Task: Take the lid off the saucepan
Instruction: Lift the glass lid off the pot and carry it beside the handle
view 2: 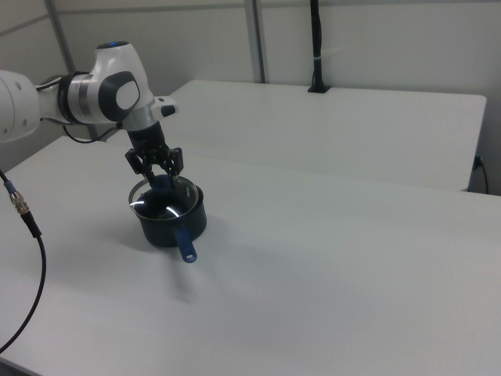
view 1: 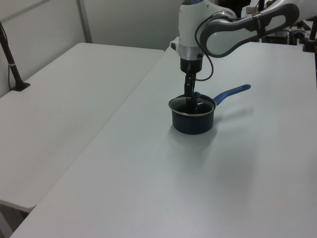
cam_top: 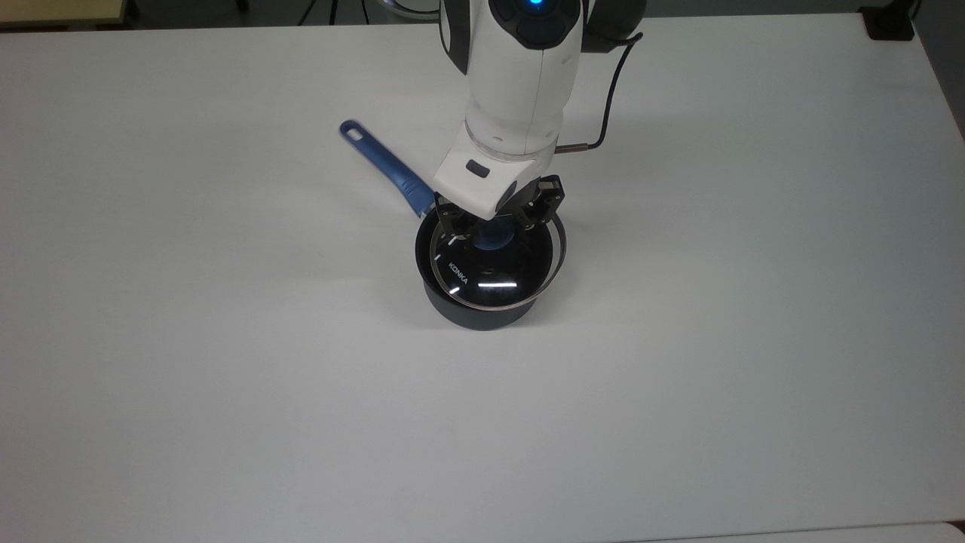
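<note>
One saucepan (cam_top: 475,309) handle (cam_top: 384,170) points toward the top view's upper left.

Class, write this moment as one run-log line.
claw: shut on lid knob | lid: tilted, shifted off saucepan rim | handle: free | step: lifting

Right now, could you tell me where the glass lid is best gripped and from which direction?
By its blue knob, from straight above. The lid is a flat glass disc lying over the saucepan, so the raised central knob is its only graspable part; the gripper is already there.
</note>
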Controlling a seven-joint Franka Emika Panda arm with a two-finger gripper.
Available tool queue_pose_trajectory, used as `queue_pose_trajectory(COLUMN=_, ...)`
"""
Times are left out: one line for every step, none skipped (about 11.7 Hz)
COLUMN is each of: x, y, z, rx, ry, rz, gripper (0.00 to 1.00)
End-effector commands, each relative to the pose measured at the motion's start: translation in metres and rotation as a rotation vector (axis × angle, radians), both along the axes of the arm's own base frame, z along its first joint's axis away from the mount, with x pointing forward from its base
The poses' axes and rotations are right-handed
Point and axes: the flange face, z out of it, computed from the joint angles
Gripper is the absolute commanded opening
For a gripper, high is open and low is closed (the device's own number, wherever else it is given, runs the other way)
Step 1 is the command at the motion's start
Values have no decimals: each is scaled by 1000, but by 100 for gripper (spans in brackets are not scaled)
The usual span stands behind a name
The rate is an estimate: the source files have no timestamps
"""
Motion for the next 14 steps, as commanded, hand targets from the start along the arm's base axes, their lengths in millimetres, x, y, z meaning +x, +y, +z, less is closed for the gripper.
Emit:
queue_pose_trajectory(x=-6, y=-12, z=32, rx=20, ry=-7, rz=-7, gripper=38)
queue_pose_trajectory(x=-8, y=-23, z=41, rx=13, ry=-3, rz=-12, gripper=38)
queue_pose_trajectory(x=-9, y=-26, z=50, rx=11, ry=-2, rz=-7, gripper=38)
queue_pose_trajectory(x=-9, y=-35, z=55, rx=-1, ry=8, rz=-9, gripper=38)
queue_pose_trajectory(x=-9, y=-51, z=57, rx=-19, ry=20, rz=-2, gripper=38)
queue_pose_trajectory(x=-7, y=-77, z=61, rx=-28, ry=18, rz=-4, gripper=38)
queue_pose_trajectory(x=-5, y=-109, z=61, rx=-36, ry=21, rz=-21, gripper=38)
queue_pose_trajectory(x=-5, y=-144, z=61, rx=-42, ry=24, rz=-46, gripper=38)
queue_pose_trajectory(x=-5, y=-180, z=59, rx=-45, ry=27, rz=-69, gripper=38)
queue_pose_trajectory(x=-7, y=-211, z=56, rx=-46, ry=31, rz=-90, gripper=38)
queue_pose_trajectory(x=-9, y=-240, z=49, rx=-50, ry=44, rz=-107, gripper=38)
queue_pose_trajectory(x=-14, y=-264, z=40, rx=-65, ry=63, rz=-109, gripper=38)
queue_pose_trajectory(x=-19, y=-282, z=25, rx=-80, ry=68, rz=-116, gripper=38)
queue_pose_trajectory(x=-23, y=-300, z=17, rx=-80, ry=58, rz=-139, gripper=38)
